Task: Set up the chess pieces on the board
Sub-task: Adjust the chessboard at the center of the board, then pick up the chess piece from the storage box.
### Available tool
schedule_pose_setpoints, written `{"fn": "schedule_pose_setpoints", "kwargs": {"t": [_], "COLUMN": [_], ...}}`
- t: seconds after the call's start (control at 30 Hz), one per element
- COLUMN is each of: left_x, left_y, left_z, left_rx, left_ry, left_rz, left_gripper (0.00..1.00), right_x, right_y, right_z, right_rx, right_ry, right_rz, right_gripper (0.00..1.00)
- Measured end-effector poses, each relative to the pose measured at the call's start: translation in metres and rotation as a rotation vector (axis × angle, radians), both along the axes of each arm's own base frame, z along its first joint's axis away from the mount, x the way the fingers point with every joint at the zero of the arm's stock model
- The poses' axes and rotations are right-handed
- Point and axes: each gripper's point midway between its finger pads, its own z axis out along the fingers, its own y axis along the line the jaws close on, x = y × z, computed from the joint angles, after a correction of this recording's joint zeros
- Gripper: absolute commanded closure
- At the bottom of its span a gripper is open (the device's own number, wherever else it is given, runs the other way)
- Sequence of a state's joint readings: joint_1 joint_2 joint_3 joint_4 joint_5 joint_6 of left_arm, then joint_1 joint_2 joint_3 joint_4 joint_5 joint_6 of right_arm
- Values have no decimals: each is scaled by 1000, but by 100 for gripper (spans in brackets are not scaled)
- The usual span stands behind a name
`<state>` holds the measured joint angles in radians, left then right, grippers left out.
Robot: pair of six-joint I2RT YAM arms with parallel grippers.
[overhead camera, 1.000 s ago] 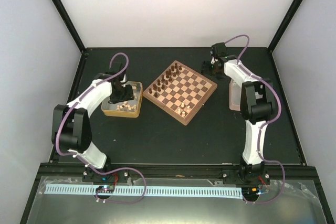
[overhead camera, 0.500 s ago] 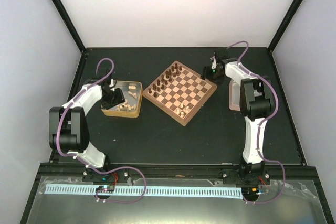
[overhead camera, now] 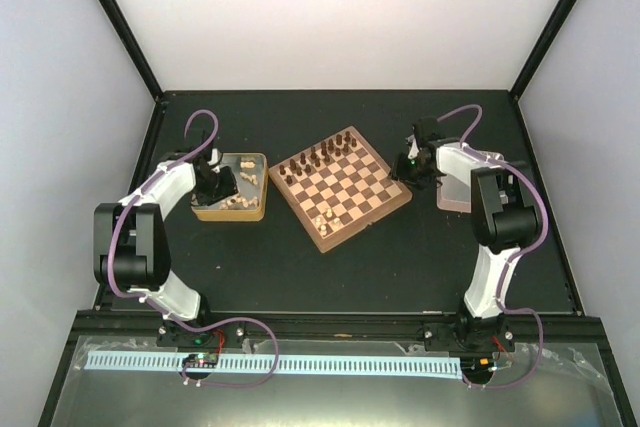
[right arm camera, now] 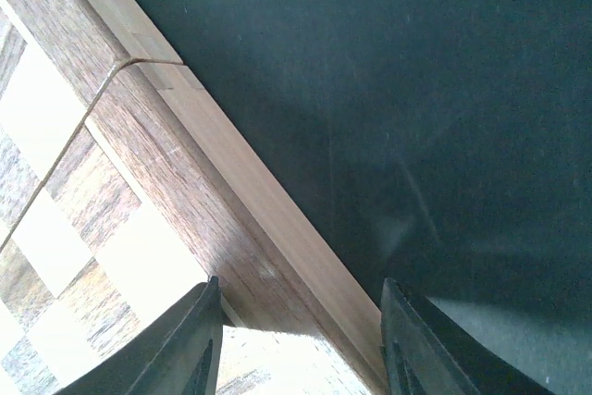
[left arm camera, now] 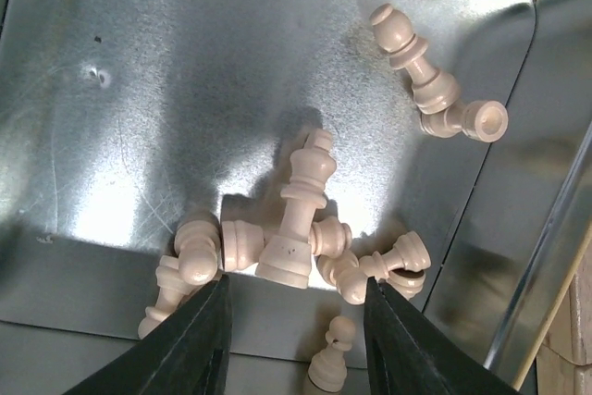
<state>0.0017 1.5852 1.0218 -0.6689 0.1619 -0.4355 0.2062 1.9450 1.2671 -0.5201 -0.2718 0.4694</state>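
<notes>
The board (overhead camera: 345,187) lies mid-table, turned diagonally. Dark chess pieces (overhead camera: 315,157) line its far-left edge and a few cream ones (overhead camera: 322,219) stand near its near corner. My left gripper (overhead camera: 215,185) (left arm camera: 294,339) hangs open inside the metal tray (left arm camera: 139,90), over a heap of fallen cream pieces. A tall cream king (left arm camera: 301,215) lies just ahead of the fingers and a small pawn (left arm camera: 331,363) stands between them, untouched. My right gripper (overhead camera: 408,172) (right arm camera: 301,349) is open astride the board's rim (right arm camera: 231,182), one finger over the squares, the other over the mat.
The metal tray sits in a tan tray (overhead camera: 255,209) left of the board. A pale shallow tray (overhead camera: 455,192) lies under the right arm. More loose cream pieces (left arm camera: 421,67) lie toward the metal tray's far corner. Black mat (right arm camera: 416,90) surrounds the board.
The board has turned and slid toward the near side. My right gripper came nearer onto its right edge, jaws narrowing. My left gripper shifted left and lower in the tray and narrowed.
</notes>
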Motion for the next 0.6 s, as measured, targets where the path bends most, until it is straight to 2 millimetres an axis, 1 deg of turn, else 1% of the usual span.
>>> {"fn": "schedule_pose_setpoints", "kwargs": {"t": [0.07, 0.2, 0.3, 0.37, 0.47, 0.53, 0.6], "left_x": [2, 3, 3, 4, 9, 14, 19], "left_y": [0, 1, 0, 0, -1, -1, -1], "left_z": [0, -5, -10, -16, -26, -28, -28], "left_rx": [1, 4, 3, 4, 4, 3, 4], "left_ry": [-5, 1, 13, 32, 59, 62, 65], "left_rz": [-2, -11, -22, -36, -47, -53, -58], "left_gripper": [65, 68, 72, 74, 76, 81, 91], "right_x": [-6, -14, -15, -12, 1, 10, 16], "right_y": [1, 1, -3, -6, -9, -9, -10], "right_z": [1, 4, 15, 29, 57, 77, 92], "right_rx": [3, -29, -59, -75, -81, -81, -79], "right_ry": [1, 8, -6, -34, -103, -153, -186], "right_rz": [-5, -26, -47, -65, -86, -99, -108], "right_gripper": [51, 48, 47, 47, 47, 48, 48]}}
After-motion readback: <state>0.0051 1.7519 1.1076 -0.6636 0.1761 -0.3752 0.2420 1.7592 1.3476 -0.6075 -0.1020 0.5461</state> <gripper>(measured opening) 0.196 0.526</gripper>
